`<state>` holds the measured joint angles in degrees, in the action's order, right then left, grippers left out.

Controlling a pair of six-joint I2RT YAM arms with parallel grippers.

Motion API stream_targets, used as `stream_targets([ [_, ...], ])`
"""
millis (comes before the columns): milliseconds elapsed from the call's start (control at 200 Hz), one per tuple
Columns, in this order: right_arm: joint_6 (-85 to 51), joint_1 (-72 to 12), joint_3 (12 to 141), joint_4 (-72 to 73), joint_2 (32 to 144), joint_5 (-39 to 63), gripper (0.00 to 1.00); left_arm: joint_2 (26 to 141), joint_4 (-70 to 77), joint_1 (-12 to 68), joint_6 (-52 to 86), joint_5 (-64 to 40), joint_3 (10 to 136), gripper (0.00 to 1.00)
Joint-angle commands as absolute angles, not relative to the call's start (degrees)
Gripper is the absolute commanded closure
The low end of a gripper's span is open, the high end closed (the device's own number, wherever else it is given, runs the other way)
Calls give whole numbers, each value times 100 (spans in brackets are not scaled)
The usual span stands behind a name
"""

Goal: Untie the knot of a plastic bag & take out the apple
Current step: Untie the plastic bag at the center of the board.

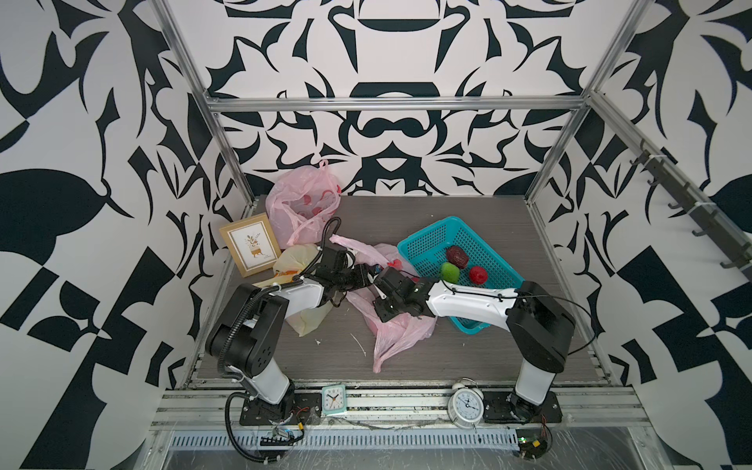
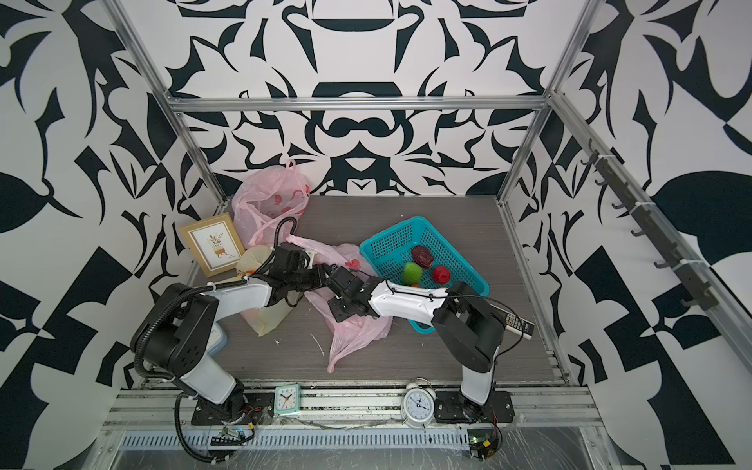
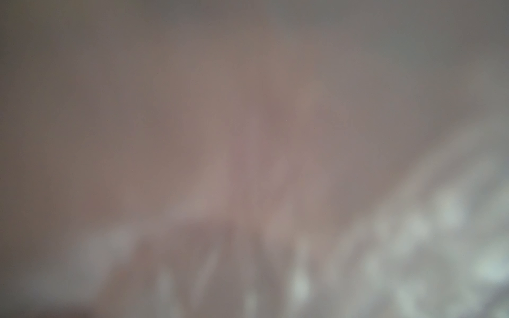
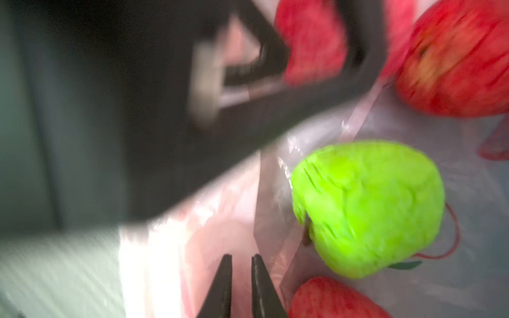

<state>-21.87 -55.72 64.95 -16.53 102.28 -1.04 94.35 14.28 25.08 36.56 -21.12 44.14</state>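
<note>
High at the front, looking down over the whole desk (image 1: 447,354) (image 2: 407,358) in both top views. Left wrist, pressed into blur; right wrist, close upon a green apple (image 4: 366,209).

Both top views are bright and evenly lit, with soft shadows on the desk (image 1: 407,219) and wide-angle stretching toward the edges. The left wrist view is total pinkish-grey blur. The right wrist view is motion-smeared, its green apple (image 4: 369,209) glaring.
</note>
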Motion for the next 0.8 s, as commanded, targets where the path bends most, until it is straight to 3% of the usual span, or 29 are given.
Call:
stream_targets([
  [0, -1957, -5728, 6011, -2105, 9850, 53, 79, 9568, 1649, 2462, 3599, -2038, 4628, 44],
  [325, -1745, -5691, 5731, -3175, 9071, -1281, 58, 9664, 1597, 2421, 3542, -1755, 4566, 41],
  [445, -1728, -5565, 5587, -2981, 8796, -1234, 51, 9445, 1512, 2424, 3557, -1780, 4477, 42],
  [795, -1259, -4711, 5604, -1777, 9211, -1384, 47, 8073, 873, 2423, 3372, -1252, 3891, 41],
])
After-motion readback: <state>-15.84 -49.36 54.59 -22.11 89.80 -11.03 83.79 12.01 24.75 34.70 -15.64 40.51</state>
